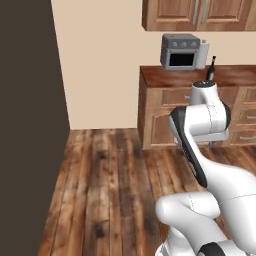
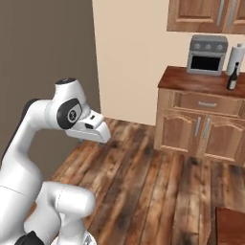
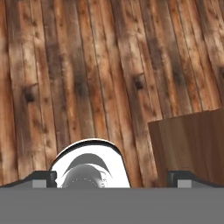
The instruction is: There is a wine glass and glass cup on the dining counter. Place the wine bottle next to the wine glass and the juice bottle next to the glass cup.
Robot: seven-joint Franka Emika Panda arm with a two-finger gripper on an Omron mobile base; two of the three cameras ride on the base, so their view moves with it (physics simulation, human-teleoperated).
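The white arm is riding folded over the plank floor [image 3: 87,65], well short of the kitchen units, so the job is looking barely begun. Up at one o'clock in the left base view, the small slim dark bottle with its narrow neck [image 1: 212,68] is standing upright on the reddish-brown wall counter [image 1: 165,76]; that is the wine bottle, and nothing is touching it. From the right base view the same wine bottle [image 2: 233,76] is sitting at two o'clock, just beside the white paper-towel roll [image 2: 236,56] and a little apart from the grey toaster oven [image 2: 207,54]. The arm is well apart from all of them.

The hand view is looking straight down at the boards, and the two dark fingers [image 3: 182,178] are peeking up at five and seven o'clock, spread wide with nothing between them. A brown wood-grain slab [image 3: 188,144] is cutting in at four o'clock of that view; I cannot tell what it belongs to.

So, scorecard: as far as these views are telling, nothing is placed yet. The wine bottle is waiting to be fetched, which I judge to be the step in hand, then carried to the wine glass, and the juice bottle's trip to the glass cup is all to come.
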